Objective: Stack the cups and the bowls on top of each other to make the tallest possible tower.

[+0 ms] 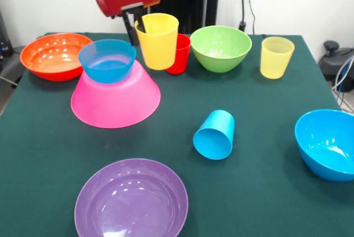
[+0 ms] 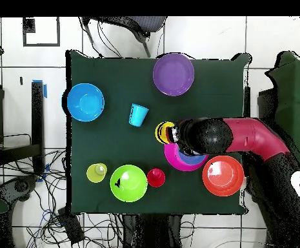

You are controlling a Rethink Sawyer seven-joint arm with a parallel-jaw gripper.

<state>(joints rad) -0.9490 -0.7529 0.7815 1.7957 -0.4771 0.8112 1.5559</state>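
Gripper point(image 1: 141, 24) grasping the opaque yellow cup point(image 1: 157, 41) by its rim, held just right of the small blue bowl point(image 1: 107, 60) atop the inverted pink bowl point(image 1: 115, 100).

I see dark green surface point(image 1: 265, 193) | pink bowl point(image 1: 116, 101) upside down on it | orange bowl point(image 1: 54, 56), green bowl point(image 1: 221, 47), big blue bowl point(image 1: 326, 143), purple bowl point(image 1: 131, 199) upright | red cup point(image 1: 180, 54), pale yellow cup point(image 1: 276, 57) standing | blue cup point(image 1: 214, 135) lying on its side
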